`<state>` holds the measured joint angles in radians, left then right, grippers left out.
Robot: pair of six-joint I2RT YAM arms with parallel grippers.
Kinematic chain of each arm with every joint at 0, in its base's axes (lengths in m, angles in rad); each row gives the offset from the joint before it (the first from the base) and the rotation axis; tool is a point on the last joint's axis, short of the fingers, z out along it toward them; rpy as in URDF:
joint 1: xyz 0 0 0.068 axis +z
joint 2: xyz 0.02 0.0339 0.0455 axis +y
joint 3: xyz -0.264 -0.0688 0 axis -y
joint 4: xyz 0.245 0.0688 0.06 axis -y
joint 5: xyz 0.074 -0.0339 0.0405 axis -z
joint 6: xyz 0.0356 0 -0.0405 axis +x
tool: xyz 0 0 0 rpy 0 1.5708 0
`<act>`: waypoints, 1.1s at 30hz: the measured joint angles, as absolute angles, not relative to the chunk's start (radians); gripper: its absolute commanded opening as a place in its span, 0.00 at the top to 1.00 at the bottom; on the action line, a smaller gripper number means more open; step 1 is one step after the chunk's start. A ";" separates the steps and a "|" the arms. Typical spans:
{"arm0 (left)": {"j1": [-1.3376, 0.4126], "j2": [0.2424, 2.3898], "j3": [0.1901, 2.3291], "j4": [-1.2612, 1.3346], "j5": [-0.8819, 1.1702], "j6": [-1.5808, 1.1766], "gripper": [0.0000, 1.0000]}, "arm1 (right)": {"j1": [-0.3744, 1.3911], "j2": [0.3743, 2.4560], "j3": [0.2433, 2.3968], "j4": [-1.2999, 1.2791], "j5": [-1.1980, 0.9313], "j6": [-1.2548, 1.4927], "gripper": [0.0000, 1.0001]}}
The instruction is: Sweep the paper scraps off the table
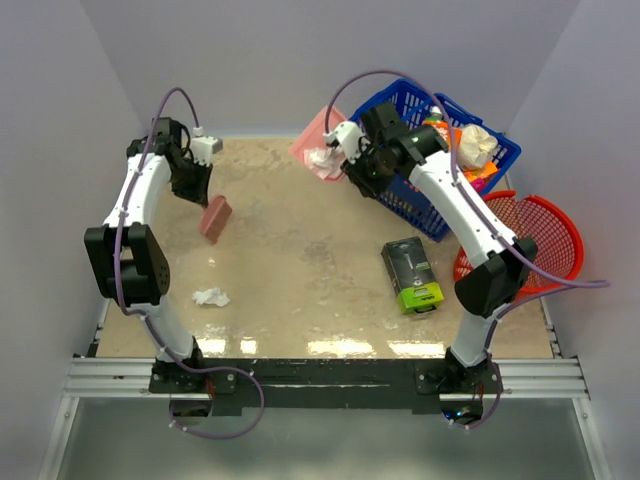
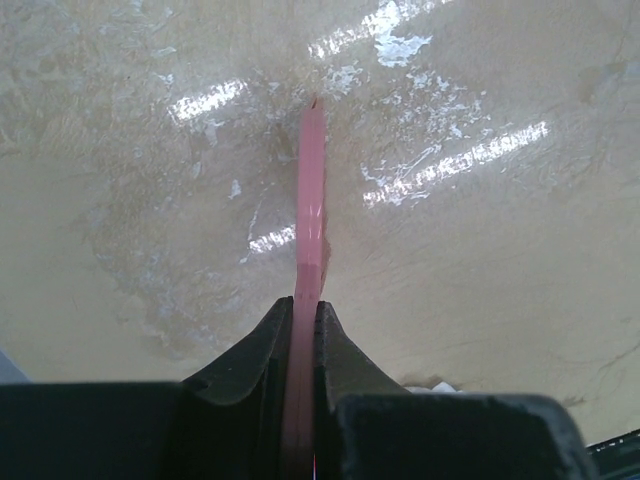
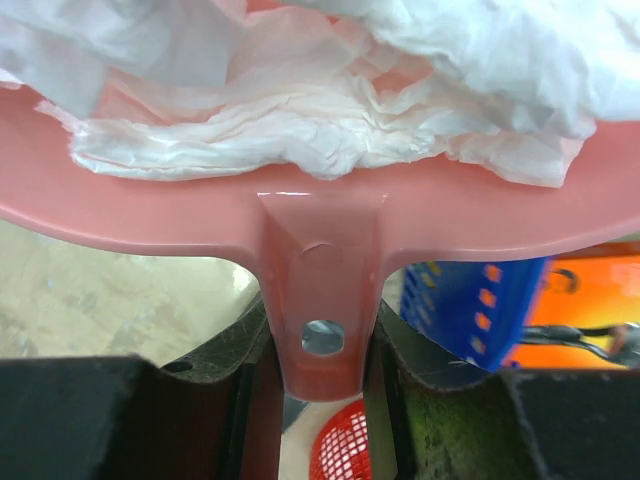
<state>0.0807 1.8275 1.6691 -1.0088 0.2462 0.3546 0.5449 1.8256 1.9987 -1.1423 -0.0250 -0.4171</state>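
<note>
Paper scraps [image 1: 323, 160] mostly sit heaped in the pink dustpan [image 1: 308, 140] by the far edge of the table [image 1: 300, 250]. In the top view we also log one loose scrap [image 1: 210, 296] toward the front-left corner, with a tiny bit [image 1: 212, 262] just behind it. Right gripper [image 1: 352, 168] holds the dustpan beside the blue basket [image 1: 410, 208] at the far-right corner. A red basket [image 1: 548, 215] sits at the right edge, and a green-and-black box [image 1: 412, 275] lies right of centre. Left gripper [image 1: 196, 188] holds a tilted pink scraper [image 1: 214, 218] near the far-left corner; we cannot tell whether it touches the surface. In the left wrist view we see fingers clamped on the scraper, edge-on, its thin blade reaching out over the tabletop. In the right wrist view the fingers are clenched on the dustpan handle, crumpled white paper is piled in the pan, and the blue and red baskets show behind.
</note>
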 measured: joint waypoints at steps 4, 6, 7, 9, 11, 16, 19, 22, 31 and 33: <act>0.081 1.832 1.671 -1.008 0.282 0.344 1.00 | 0.480 1.855 2.114 -1.163 -0.023 -0.398 1.00; 0.080 1.837 1.674 -1.007 0.305 0.331 1.00 | 0.441 1.866 2.161 -1.167 -0.017 -0.383 1.00; 0.078 1.842 1.678 -1.008 0.314 0.328 1.00 | 0.425 1.866 2.171 -1.167 -0.014 -0.379 1.00; 0.074 1.856 1.688 -1.006 0.335 0.322 1.00 | 0.387 1.864 2.190 -1.167 0.000 -0.371 1.00; 0.064 1.869 1.697 -1.004 0.358 0.320 1.00 | 0.349 1.861 2.194 -1.166 0.018 -0.363 1.00; 0.025 1.895 1.719 -1.008 0.432 0.317 1.00 | 0.258 1.856 2.194 -1.167 0.047 -0.347 1.00; -0.027 1.902 1.725 -1.007 0.430 0.326 1.00 | 0.187 1.840 2.194 -1.175 0.058 -0.343 1.00; -0.097 1.906 1.731 -1.002 0.426 0.337 1.00 | 0.109 1.803 2.191 -1.193 0.066 -0.342 1.00; -0.200 2.017 1.842 -0.965 0.488 0.312 1.00 | -0.093 1.584 2.083 -1.221 0.121 -0.351 1.00; -0.200 2.041 1.852 -0.950 0.500 0.294 1.00 | -0.114 1.546 2.056 -1.225 0.145 -0.358 1.00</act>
<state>-0.1997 2.0407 1.8523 -0.9504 0.5003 0.2935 -0.1143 1.5459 2.0560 -1.2251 0.1452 -0.3580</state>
